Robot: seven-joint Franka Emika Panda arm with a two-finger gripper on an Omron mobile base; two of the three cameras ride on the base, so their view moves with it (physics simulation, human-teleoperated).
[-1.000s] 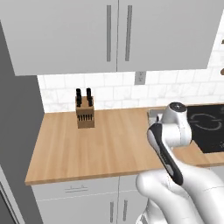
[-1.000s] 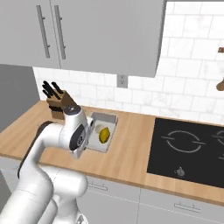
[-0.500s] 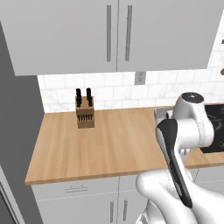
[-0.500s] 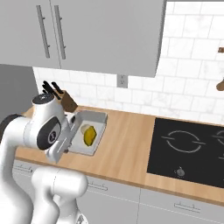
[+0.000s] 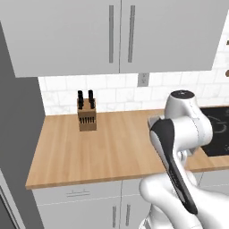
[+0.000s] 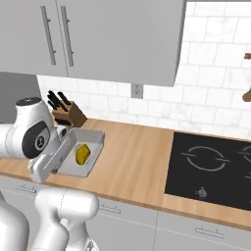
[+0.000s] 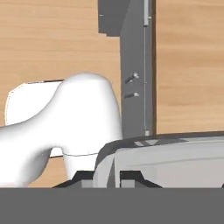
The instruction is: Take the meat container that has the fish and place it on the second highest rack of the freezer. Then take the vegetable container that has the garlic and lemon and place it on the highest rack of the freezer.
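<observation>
Since the earlier pictures, the grey container has travelled from near the middle of the wooden counter toward its left end, carried along as the arm swings. In the right base view it now hangs tilted beside the arm's big white joint, in front of the knife block. A yellow lemon lies inside it; whether garlic is also there I cannot tell.

In the hand view, the rim of the container fills the lower right, and the gripper has its two dark fingertips pressed close together on that rim, so the gripper is clamped on the container wall.

From the left base view, the arm's white and dark link covers the container, and the knife block stands alone at the back of the counter near the tiled wall. To the right of the counter there is the black cooktop, well apart from the container. Grey upper cabinets with long handles hang above, and a wall socket sits on the white tiles below them.
</observation>
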